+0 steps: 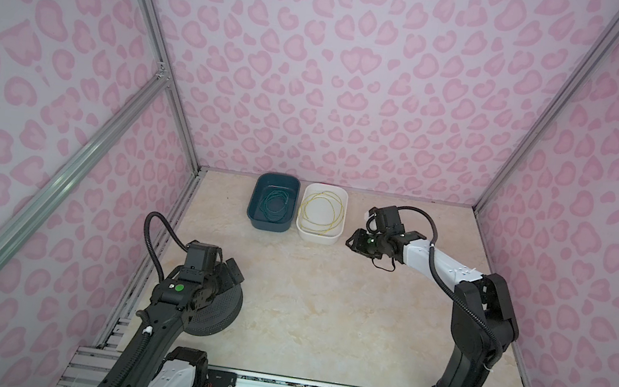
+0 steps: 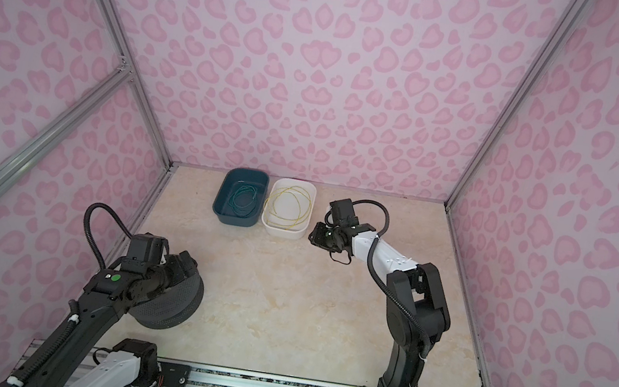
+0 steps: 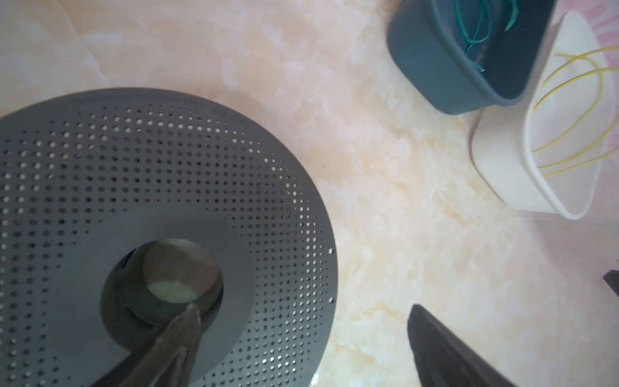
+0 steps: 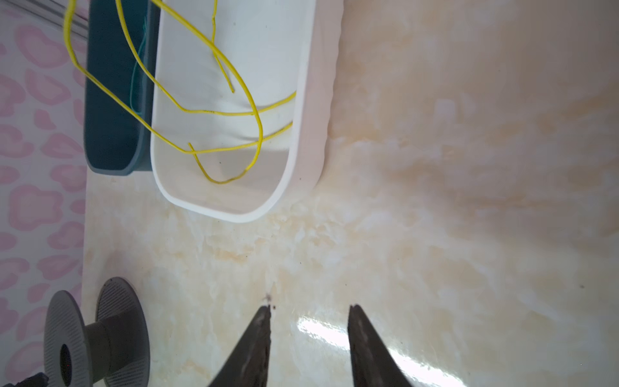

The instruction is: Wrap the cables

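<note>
The yellow cable [image 1: 325,193] [image 2: 291,188] lies in loose loops inside a white bin [image 1: 317,240] at the back of the table, and both its cut ends show in the right wrist view [image 4: 214,48]. My right gripper [image 1: 352,243] [image 4: 310,306] hovers just right of that bin, open, with nothing between its fingers. A grey perforated spool [image 1: 213,314] [image 3: 167,167] stands at the front left. My left gripper [image 1: 228,270] [image 3: 303,310] is wide open over it. One finger hovers near the spool's centre hole and the other stays outside the flange, over the table.
A dark blue bin [image 1: 267,225] [image 3: 428,57] holding a coiled green wire [image 1: 274,206] stands against the white bin's left side. Pink patterned walls close in the marble table on three sides. A metal rail with the arm bases runs along the front.
</note>
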